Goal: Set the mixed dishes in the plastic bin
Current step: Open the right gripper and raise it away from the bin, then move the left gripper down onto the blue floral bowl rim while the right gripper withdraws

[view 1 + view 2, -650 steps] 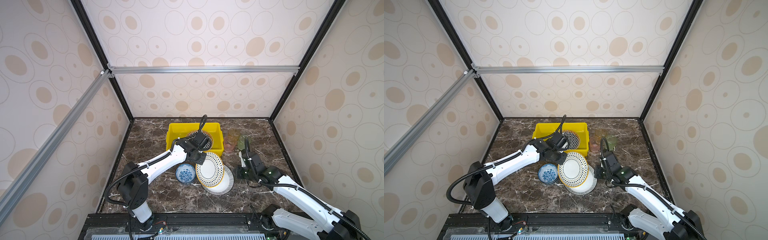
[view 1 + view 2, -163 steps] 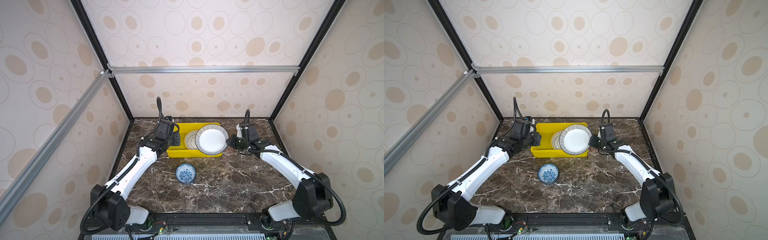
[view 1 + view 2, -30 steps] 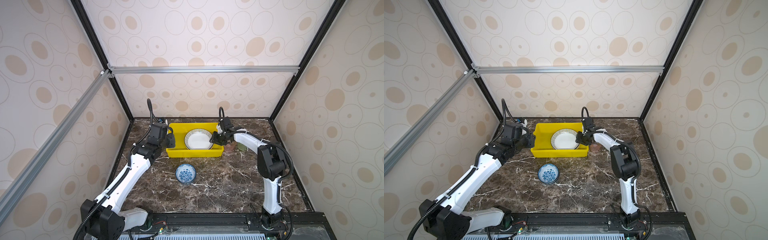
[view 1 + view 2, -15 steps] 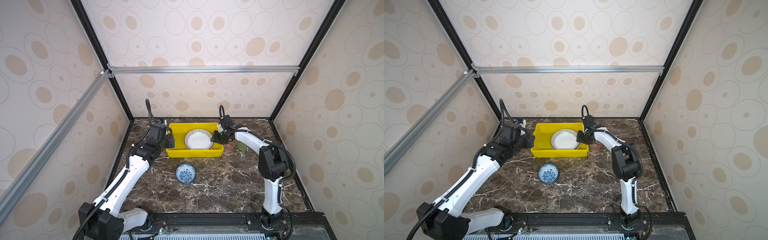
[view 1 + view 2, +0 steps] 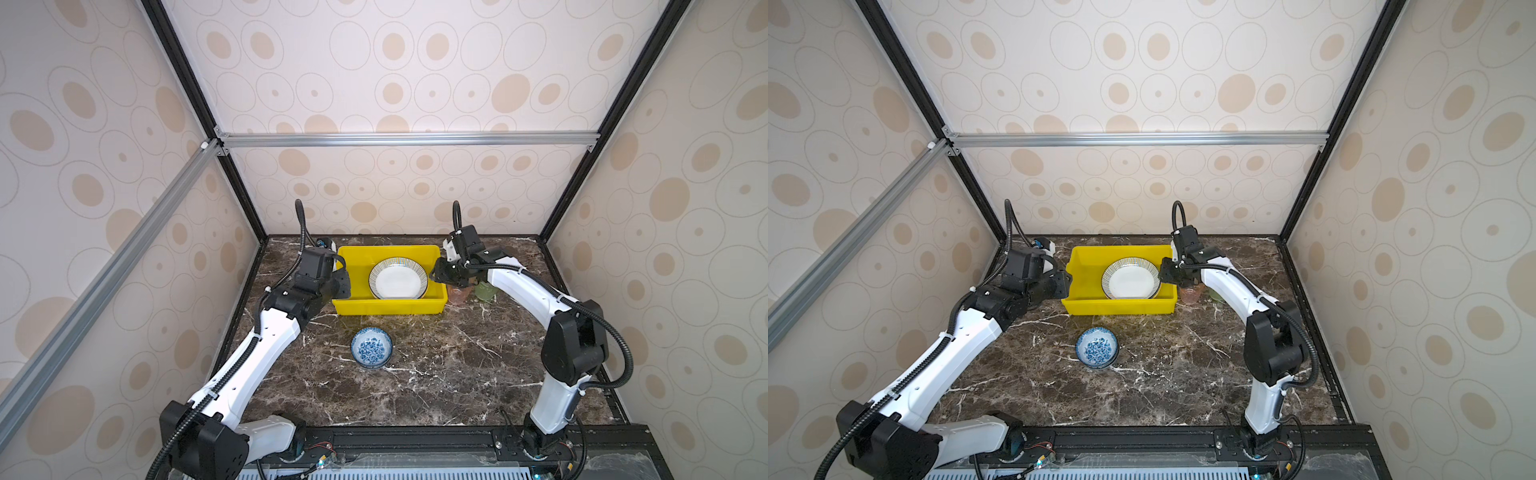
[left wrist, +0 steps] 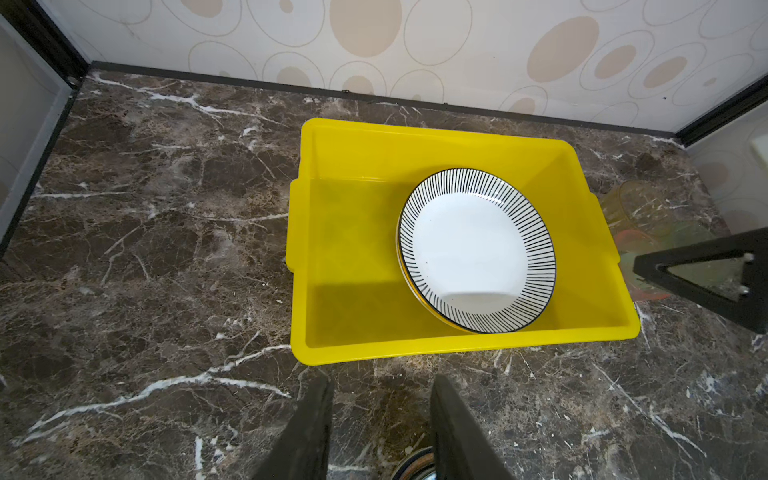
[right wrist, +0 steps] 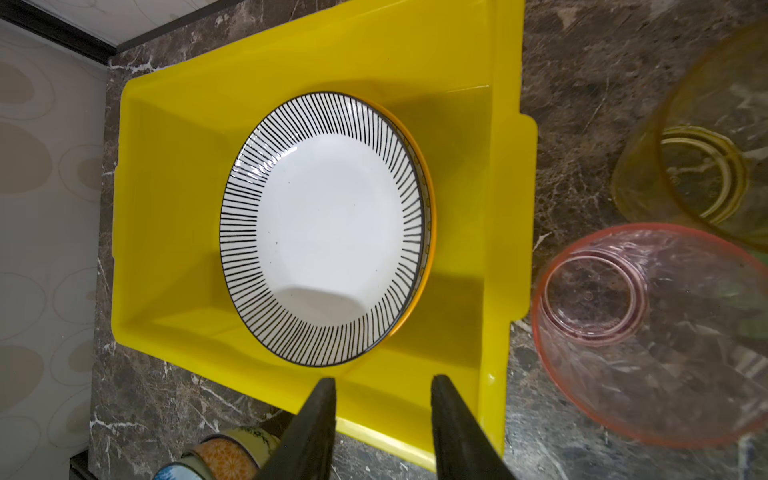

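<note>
- My left gripper (image 6: 380,386) has its jaws partway apart with nothing between them. In my left wrist view the fingertips hang over the marble tabletop (image 6: 145,249), just short of the long front wall of the yellow plastic bin (image 6: 415,145).
- In a top view this gripper sits at the bin's left end.
- My right gripper (image 7: 384,384) is parted to a similar moderate width and is also empty. Its fingertips hover over the bin's rim near a corner.
- In both top views the right gripper (image 5: 436,274) (image 5: 1165,270) is at the bin's right end, just above the rim.
- The striped-rim plate (image 5: 397,278) lies inside the bin, toward its right end, white centre facing up.
- It rests on another plate (image 7: 430,216), of which I can see only a thin yellow-orange edge.
- The bin's left part is bare yellow floor.
- The blue-floral bowl (image 5: 371,347) stands upright on a stack of other bowls in front of the bin, well apart from it and from both grippers.
- The pink cup (image 7: 648,332) and the amber cup (image 7: 706,166) stand on the marble just beside the bin's right end, close together.
- The green cup (image 5: 484,291) stands next to the pink one, partly under my right arm.
</note>
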